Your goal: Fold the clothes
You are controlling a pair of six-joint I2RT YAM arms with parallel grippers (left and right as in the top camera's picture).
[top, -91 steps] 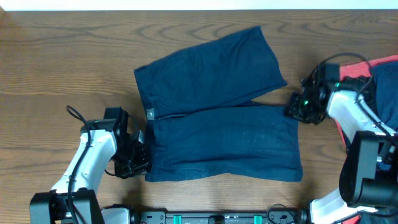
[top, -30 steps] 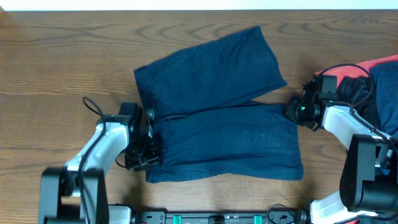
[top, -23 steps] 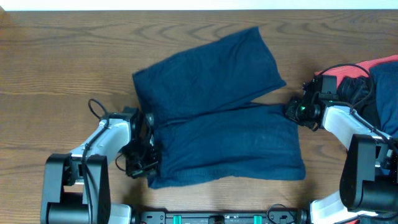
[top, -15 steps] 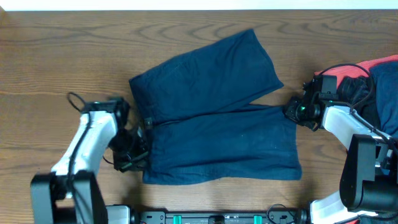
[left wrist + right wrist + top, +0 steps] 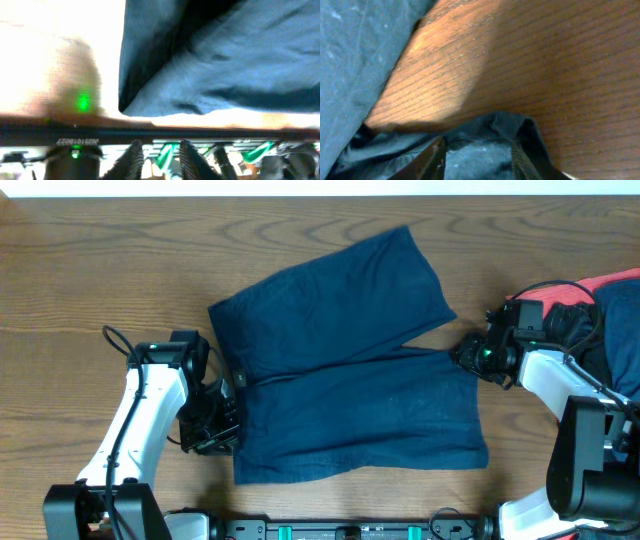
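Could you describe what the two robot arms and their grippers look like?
Both arms have white link shells with black joints and black grippers. The left arm carries a looping black cable near its wrist. The right arm also trails black cabling, and a green light glows on the right gripper. The left gripper is plain black.

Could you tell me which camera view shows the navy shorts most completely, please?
The overhead view: the whole shorts lie spread on the table, waistband and both legs visible. The left wrist view shows only a blurred corner, the right wrist view only fabric edges.
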